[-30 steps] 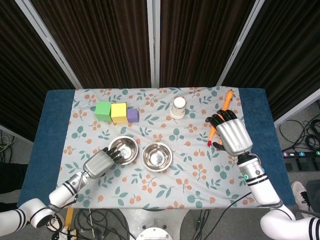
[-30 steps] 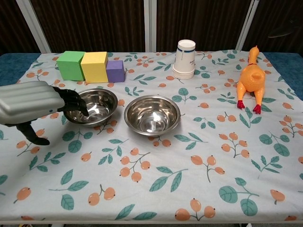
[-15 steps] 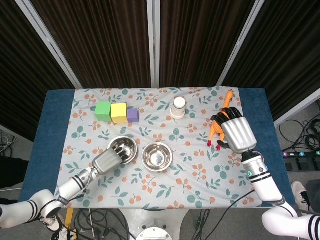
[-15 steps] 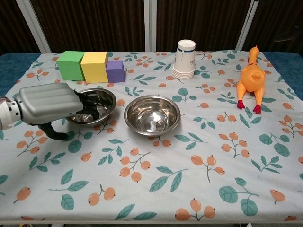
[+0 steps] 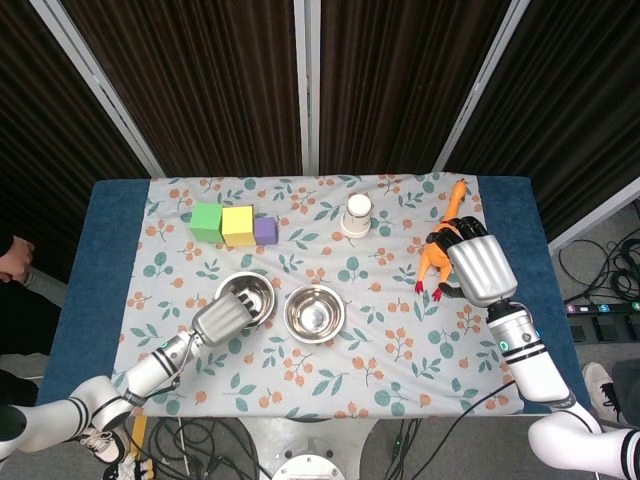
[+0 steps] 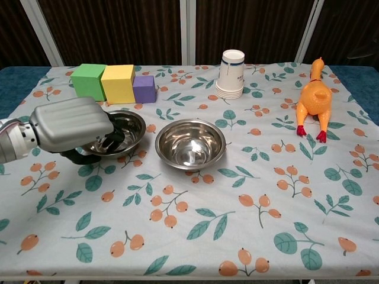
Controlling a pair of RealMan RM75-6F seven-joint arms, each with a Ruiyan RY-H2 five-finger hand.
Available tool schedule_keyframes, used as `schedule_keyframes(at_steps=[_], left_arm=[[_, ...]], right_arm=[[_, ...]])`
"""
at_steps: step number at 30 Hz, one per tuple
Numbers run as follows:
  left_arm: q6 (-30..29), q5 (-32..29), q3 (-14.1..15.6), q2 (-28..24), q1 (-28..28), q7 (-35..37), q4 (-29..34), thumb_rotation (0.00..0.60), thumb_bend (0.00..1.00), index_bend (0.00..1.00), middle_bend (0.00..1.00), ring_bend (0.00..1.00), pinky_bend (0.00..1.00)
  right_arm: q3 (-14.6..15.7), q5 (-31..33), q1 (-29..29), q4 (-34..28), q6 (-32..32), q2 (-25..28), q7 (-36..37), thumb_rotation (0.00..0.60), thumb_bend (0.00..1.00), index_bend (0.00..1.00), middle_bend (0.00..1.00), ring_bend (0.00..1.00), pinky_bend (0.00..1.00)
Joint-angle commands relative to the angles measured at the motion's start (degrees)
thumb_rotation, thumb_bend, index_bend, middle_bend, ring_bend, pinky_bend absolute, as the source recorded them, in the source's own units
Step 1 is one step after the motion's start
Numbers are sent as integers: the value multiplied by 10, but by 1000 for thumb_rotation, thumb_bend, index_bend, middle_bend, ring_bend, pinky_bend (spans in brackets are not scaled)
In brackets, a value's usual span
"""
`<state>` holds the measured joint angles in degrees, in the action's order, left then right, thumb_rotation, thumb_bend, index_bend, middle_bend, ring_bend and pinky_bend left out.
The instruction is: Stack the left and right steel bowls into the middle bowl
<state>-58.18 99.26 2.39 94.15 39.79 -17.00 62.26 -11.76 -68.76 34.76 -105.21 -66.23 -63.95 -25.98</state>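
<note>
Two steel bowls show on the flowered cloth. The left bowl (image 5: 249, 294) (image 6: 122, 131) stands beside the middle bowl (image 5: 315, 312) (image 6: 190, 142), with a small gap between them. My left hand (image 5: 221, 319) (image 6: 71, 125) lies over the left bowl's near-left rim, its dark fingers (image 6: 110, 139) inside the bowl and its thumb outside against the rim. That bowl rests on the cloth. My right hand (image 5: 477, 266) hovers at the right, beside the orange toy chicken, holding nothing with its fingers apart. The chest view does not show it.
Green (image 6: 87, 81), yellow (image 6: 118, 83) and purple (image 6: 144, 88) blocks stand in a row behind the left bowl. A stack of paper cups (image 6: 231, 73) is at the back centre. The orange chicken toy (image 5: 438, 251) (image 6: 312, 99) lies at the right.
My left hand has slid forward over the left bowl's rim; its fingers went deeper inside and its thumb came in against the rim. My right hand drifted slightly right, off the chicken.
</note>
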Motion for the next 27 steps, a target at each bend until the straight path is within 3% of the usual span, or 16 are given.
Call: schedule_keyframes(at_steps=[1,16,27], left_arm=[[-10,6,6,8,1,1,-13,600,345,616,640,517,627],[-47,14,16,41,-3,12,-71,600,378,701,722,606,673],[-83,15,-3,26,7,1,-38,600,378,710,733,616,676]], right_arm=[[0,2,-1,2,0,0,3,600,0,315,346,179,180],[6,7,-5,15,12,2,26,600,0,308,353,179,180],[1,5,-7,10,4,8,32,600,0,307,354,179,180]])
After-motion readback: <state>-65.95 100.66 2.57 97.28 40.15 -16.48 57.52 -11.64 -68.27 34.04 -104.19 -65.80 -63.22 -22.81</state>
